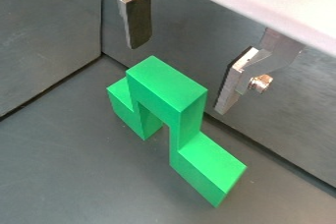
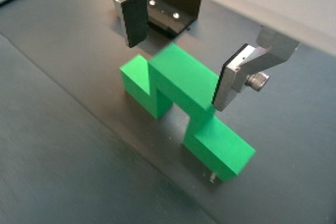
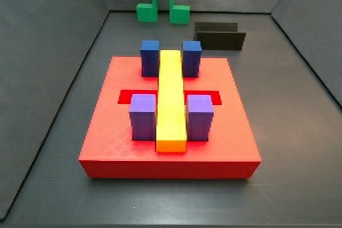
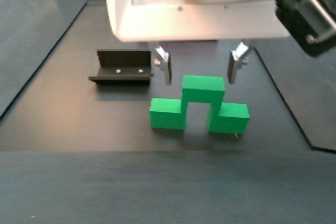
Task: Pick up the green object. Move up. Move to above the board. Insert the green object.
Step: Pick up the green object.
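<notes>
Hovering directly over the green object, the gripper hangs with its two silver fingers spread wide, one finger on each side of the taller centre cube and neither plate touching it. In both wrist views the green object lies between and below the parted fingers, its raised centre cube in the gap and its two lower side cubes extending outward along the dark tabletop; the same arrangement appears with the piece flanked by a dark-padded finger and the opposite plate. The jaws are therefore open and hold nothing. The green object rests upright on the tabletop, bridge-like, with its side cubes on the surface. The fixture, a dark L-shaped bracket, stands just beside the piece, apart from it, and also shows in a wrist view. In a side view the board, a flat red slab, lies well apart from the green object, which sits at the far end of the tabletop beyond it. The board carries a long yellow bar along its middle, two blue cubes at its far end and two purple cubes nearer the camera, flanking the bar.
</notes>
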